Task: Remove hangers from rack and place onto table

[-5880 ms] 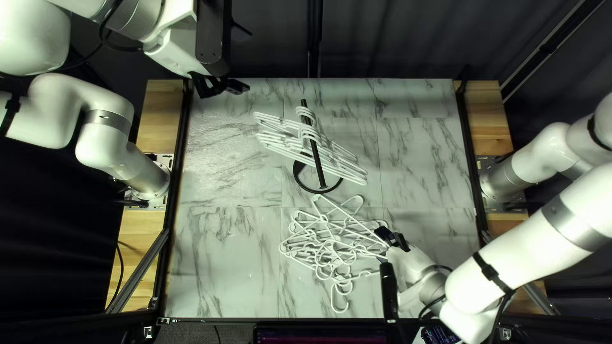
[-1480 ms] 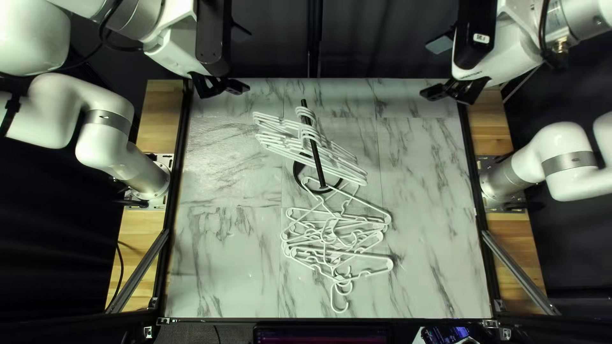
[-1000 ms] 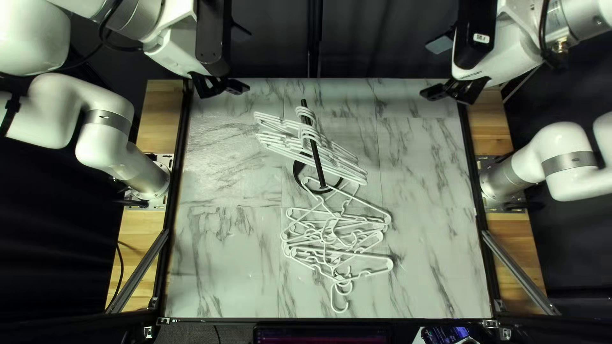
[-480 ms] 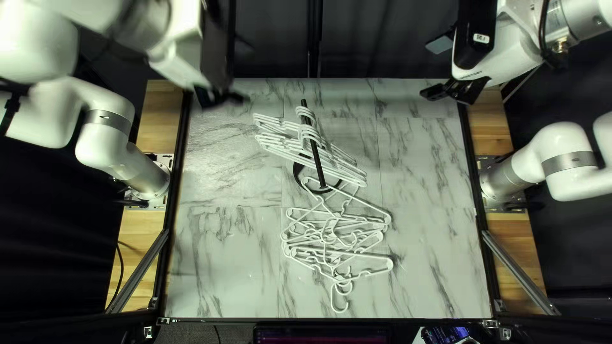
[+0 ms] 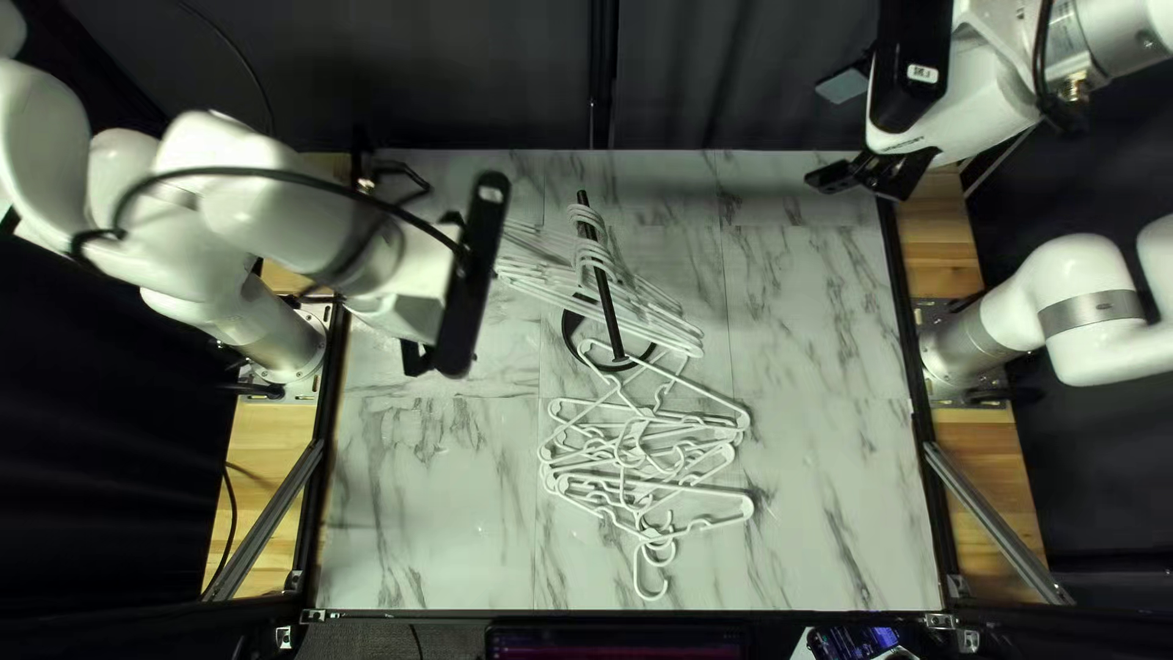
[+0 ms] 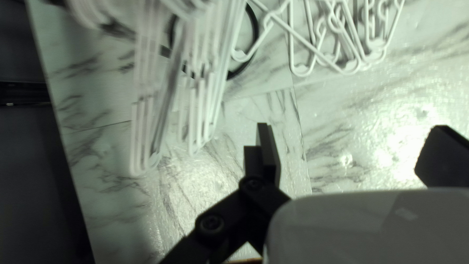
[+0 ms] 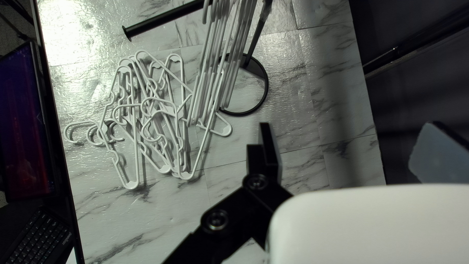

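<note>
On tabletop [image 5: 428,489], just beyond centre: rack [image 5: 605,293], several hangers [image 5: 660,320] hung, awaiting removal. Nearer: tangled pile [image 5: 633,455] of removed hangers. Perhaps halfway done. Left pincer [image 6: 349,142], right pincer [image 7: 349,142]: both released, fingers apart, holding nothing.

At the middle of the top left view, see plain white on the hanging hangers [image 5: 660,328] and piled hangers [image 5: 660,485], solid black on the rack [image 5: 607,306]. Below and around, notice pale grey-white with dark veins, marble-like, on the tabletop [image 5: 440,489]. At far left and right, find honey-brown grain on the wooden boards [image 5: 266,455]; along the top, dark charcoal on the curtain [image 5: 513,73].
</note>
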`<control>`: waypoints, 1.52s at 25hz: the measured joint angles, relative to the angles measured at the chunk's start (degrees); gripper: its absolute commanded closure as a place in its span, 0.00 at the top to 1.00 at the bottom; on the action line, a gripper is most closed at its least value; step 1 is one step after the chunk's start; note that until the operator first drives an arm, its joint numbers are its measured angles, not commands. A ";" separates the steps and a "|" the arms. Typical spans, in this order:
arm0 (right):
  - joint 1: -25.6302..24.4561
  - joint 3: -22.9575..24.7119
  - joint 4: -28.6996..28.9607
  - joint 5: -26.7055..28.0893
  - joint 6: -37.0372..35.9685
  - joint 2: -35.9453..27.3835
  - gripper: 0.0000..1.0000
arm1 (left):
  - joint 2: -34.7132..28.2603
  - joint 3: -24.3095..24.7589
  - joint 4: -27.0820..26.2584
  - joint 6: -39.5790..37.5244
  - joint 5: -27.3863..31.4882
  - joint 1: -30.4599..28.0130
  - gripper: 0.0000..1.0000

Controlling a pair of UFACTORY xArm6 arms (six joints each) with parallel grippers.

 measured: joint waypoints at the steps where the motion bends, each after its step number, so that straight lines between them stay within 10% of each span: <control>1: 0.00 0.00 0.00 0.00 0.00 0.00 1.00 | 0.51 0.77 -0.58 0.73 -0.58 0.51 1.00; 38: 0.00 0.00 0.00 0.00 0.00 0.00 1.00 | 1.52 17.00 12.96 -10.42 -24.74 8.68 1.00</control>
